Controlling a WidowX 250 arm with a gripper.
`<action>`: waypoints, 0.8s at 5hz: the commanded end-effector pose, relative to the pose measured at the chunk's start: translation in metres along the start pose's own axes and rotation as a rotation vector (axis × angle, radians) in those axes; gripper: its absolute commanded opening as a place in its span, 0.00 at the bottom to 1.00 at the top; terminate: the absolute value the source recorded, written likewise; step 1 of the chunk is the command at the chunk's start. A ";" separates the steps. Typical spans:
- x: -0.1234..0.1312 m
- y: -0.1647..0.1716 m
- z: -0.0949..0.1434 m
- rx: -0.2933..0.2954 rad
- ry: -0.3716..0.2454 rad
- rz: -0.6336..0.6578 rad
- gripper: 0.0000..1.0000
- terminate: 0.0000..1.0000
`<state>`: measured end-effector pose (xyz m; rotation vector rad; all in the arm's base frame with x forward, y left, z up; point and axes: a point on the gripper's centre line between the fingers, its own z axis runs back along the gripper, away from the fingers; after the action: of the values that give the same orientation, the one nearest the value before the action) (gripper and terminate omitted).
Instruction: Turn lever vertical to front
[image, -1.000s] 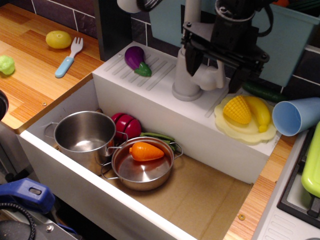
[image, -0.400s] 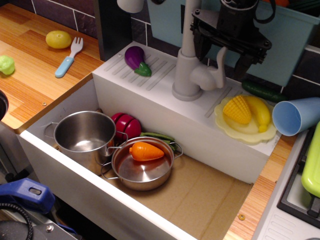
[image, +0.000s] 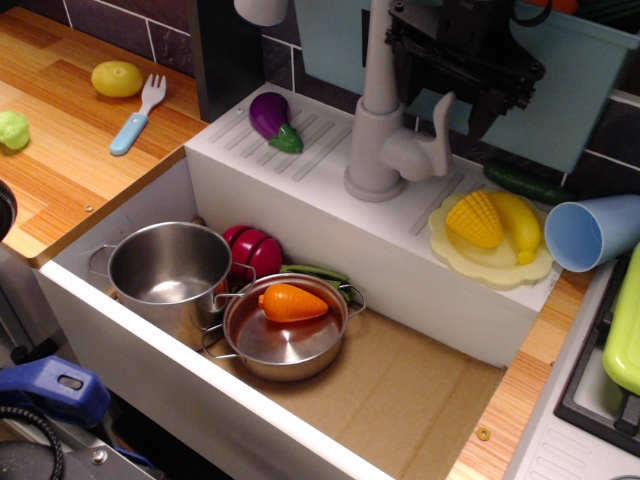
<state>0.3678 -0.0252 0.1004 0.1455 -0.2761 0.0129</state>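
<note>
The lever is a slim light-grey paddle on the rounded boss at the right side of the grey faucet. It stands upright, tip pointing up. My black gripper hangs just above and behind the lever's tip. Its fingers are spread apart and hold nothing. They do not touch the lever. The upper part of the gripper is cut off by the top edge.
A purple eggplant lies left of the faucet. A yellow plate with corn and banana, a cucumber and a blue cup sit to the right. A teal bin stands behind. A pot and a pan sit in the sink.
My gripper has risen from around the faucet boss and lever to above the lever's tip. The lever now stands free and upright.
</note>
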 end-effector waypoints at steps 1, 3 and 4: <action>0.009 0.000 0.015 0.008 -0.046 0.021 0.00 0.00; -0.006 -0.006 0.016 0.017 -0.038 0.073 0.00 0.00; -0.028 -0.011 0.011 0.004 -0.005 0.122 0.00 0.00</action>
<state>0.3310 -0.0338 0.0850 0.1324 -0.2640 0.1480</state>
